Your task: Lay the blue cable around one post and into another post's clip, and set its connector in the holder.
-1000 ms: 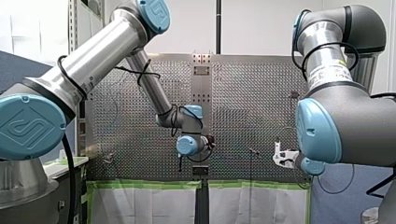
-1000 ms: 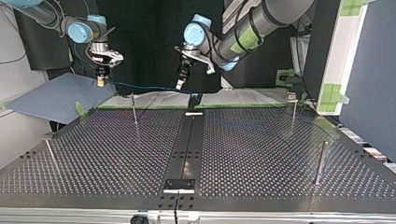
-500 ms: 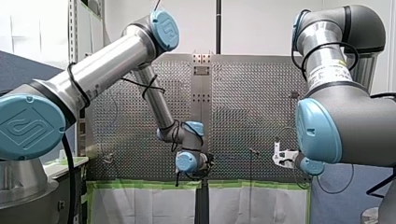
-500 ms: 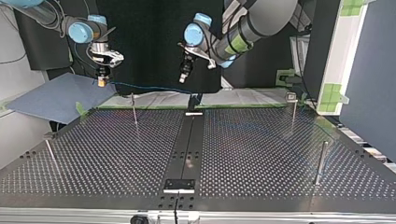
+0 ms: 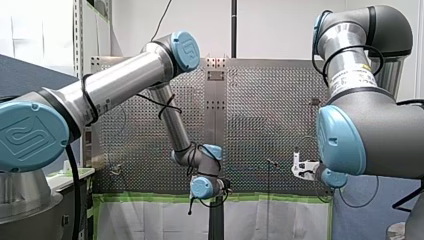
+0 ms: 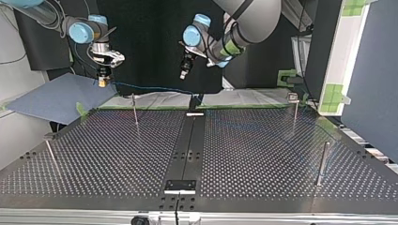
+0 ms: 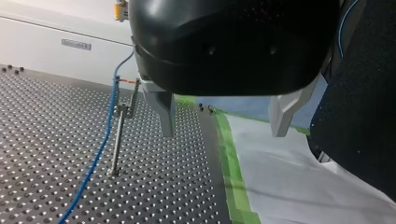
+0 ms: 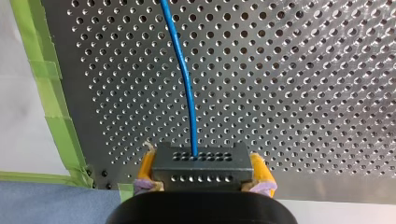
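Pinches the black connector (image 8: 201, 165) with the right pincer (image 6: 102, 84), yellow pads on either flank, up at ten o'clock in the top view, off the tabletop (image 6: 263, 150). Trails the blue cable (image 8: 184, 79) toward twelve o'clock, just beside a thin post (image 7: 116, 140). Holds the left pincer (image 7: 224, 133) spread, fingers well apart.

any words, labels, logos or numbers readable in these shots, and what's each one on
No text reads clearly.
The sticker on my right arm: print too blurred.
The grey plate on the white panel: too small.
The blue joint cap on my left arm: embossed logo, no legible letters.
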Robot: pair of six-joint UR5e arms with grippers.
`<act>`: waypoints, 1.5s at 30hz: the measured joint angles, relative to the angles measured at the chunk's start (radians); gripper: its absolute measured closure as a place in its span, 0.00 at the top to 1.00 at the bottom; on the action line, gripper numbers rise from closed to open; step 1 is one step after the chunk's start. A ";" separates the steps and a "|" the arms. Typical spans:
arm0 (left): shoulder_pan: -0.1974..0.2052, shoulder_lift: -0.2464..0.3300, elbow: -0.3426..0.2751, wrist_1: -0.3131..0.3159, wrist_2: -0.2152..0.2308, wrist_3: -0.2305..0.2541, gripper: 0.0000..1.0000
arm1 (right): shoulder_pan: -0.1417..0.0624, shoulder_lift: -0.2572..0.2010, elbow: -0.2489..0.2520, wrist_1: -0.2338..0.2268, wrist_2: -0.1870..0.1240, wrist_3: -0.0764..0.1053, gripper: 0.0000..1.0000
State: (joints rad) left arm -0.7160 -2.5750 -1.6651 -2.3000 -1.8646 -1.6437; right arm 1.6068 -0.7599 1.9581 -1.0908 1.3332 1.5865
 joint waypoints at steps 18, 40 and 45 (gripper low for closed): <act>-0.017 -0.003 0.077 -0.086 -0.069 0.019 1.00 | 0.000 0.000 0.000 0.000 0.000 0.000 0.00; -0.004 0.030 0.100 -0.033 -0.080 0.014 1.00 | 0.001 0.000 0.000 0.002 0.000 0.000 0.00; -0.001 0.030 0.121 -0.026 -0.080 0.013 1.00 | 0.001 0.000 0.000 0.002 0.000 0.000 0.00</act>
State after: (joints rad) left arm -0.7169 -2.5449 -1.5445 -2.3262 -1.9446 -1.6305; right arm 1.6080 -0.7598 1.9584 -1.0893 1.3329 1.5862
